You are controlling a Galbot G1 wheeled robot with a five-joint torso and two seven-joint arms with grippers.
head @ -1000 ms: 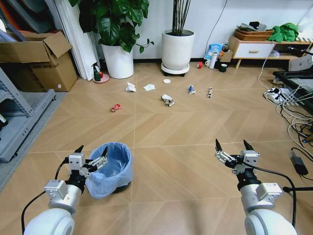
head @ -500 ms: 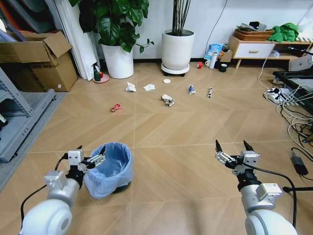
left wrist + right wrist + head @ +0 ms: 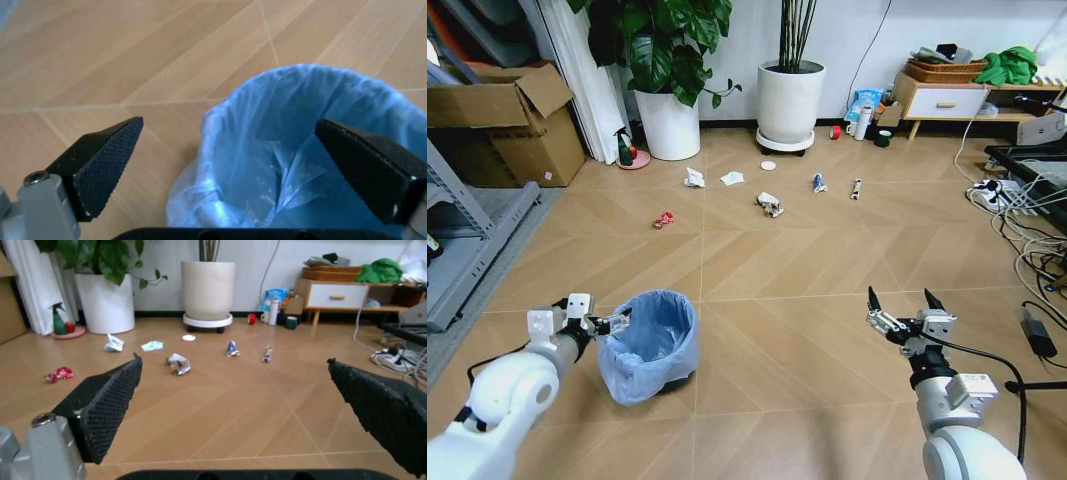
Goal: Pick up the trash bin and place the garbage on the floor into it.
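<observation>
Down on the floor (image 3: 827,270) by my left side sits the trash bin (image 3: 649,345). I've got the left gripper (image 3: 602,322) spread wide, straddling its near rim. My right gripper (image 3: 901,303) hangs wide too, holding nothing. Garbage (image 3: 770,204) lies well ahead near the plant pots (image 3: 789,102).

Setting: an indoor room that served as a mixed office and test space, floored in herringbone wood-look planks (image 3: 827,250). Evidence recorded along the far wall: two large potted plants in white pots (image 3: 669,122), a low wooden side cabinet (image 3: 947,98) stacked with a basket and green cloth. At the room's edges stood cardboard boxes (image 3: 502,125), grey metal shelving (image 3: 467,250) and tangled cables with a power strip (image 3: 997,195).
</observation>
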